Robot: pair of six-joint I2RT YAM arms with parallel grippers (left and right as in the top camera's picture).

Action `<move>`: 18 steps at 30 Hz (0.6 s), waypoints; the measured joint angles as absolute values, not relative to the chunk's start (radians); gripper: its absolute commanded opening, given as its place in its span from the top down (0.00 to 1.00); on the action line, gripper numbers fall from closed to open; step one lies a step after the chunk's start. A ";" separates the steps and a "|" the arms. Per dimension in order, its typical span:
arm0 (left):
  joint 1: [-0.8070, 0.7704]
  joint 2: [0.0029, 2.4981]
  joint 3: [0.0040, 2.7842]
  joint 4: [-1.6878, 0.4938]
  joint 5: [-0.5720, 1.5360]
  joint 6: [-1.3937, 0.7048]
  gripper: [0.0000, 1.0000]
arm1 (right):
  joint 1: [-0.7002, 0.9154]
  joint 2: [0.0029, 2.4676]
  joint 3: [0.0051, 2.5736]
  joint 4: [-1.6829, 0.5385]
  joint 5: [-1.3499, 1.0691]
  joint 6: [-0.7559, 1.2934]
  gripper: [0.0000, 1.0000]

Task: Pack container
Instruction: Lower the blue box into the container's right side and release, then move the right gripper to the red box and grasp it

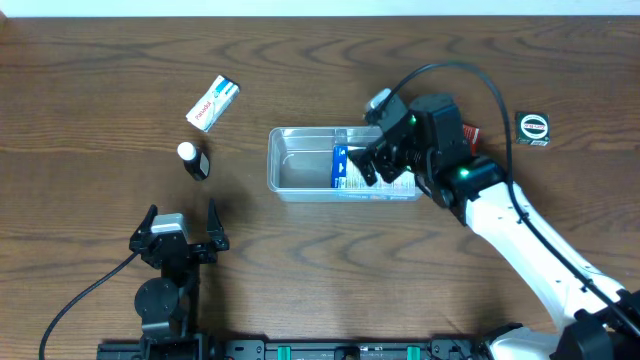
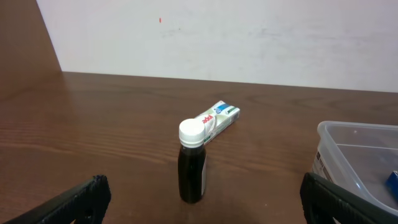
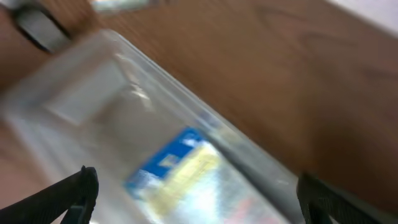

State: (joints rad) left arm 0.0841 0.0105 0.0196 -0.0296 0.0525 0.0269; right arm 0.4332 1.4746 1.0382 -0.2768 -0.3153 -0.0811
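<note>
Centre of the table (image 1: 90, 60), slightly right: clear plastic rectangular tub with rounded corners, the container (image 1: 273, 160). It sits flat with its mouth up. Seen from overhead, the long axis runs left to right across the table, with the short ends facing the two arms' sides.

A blue-and-white printed box (image 1: 341, 166) lies inside, in the right half. The right arm covers part of it, so I cannot tell whether it lies flat or leans.

- The right fingers (image 3: 74, 193) hang over the tub's middle. They are spread wide and grip nothing. The wrist view is blurred.
- The left fingers (image 2: 84, 199) are raised near the front edge, also spread and empty. They face a small dark bottle with a white cap (image 2: 192, 163), which stands upright.
- Beyond the bottle lies a white carton with red, blue and green print (image 1: 213, 103).
- Far right is a small black item with a round white label (image 1: 533, 128).

Risks, as judged:
- The tub looks light. If a right finger catches the rim or wall as it lifts away, it could drag or tilt the tub and skew its axis for later drops.
- If the box leans, it takes floor room and the later pieces may not seat.
- The bottle is narrow and upright. An off-centre approach by the left fingers would topple it, and it may then roll.
</note>
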 measured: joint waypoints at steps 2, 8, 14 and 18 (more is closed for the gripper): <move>0.084 0.010 0.020 -0.030 0.052 0.027 0.02 | 0.436 1.475 1.067 -0.267 -0.402 -0.028 0.01; 0.084 0.010 0.020 -0.030 0.052 0.027 0.02 | 0.437 1.474 1.089 -0.216 -0.588 0.097 0.01; 0.084 0.010 0.020 -0.030 0.052 0.027 0.02 | 0.383 1.473 1.158 -0.479 -0.512 0.150 0.01; 0.084 0.010 0.020 -0.030 0.052 0.027 0.02 | 0.273 1.472 1.295 -0.717 -0.358 0.161 0.01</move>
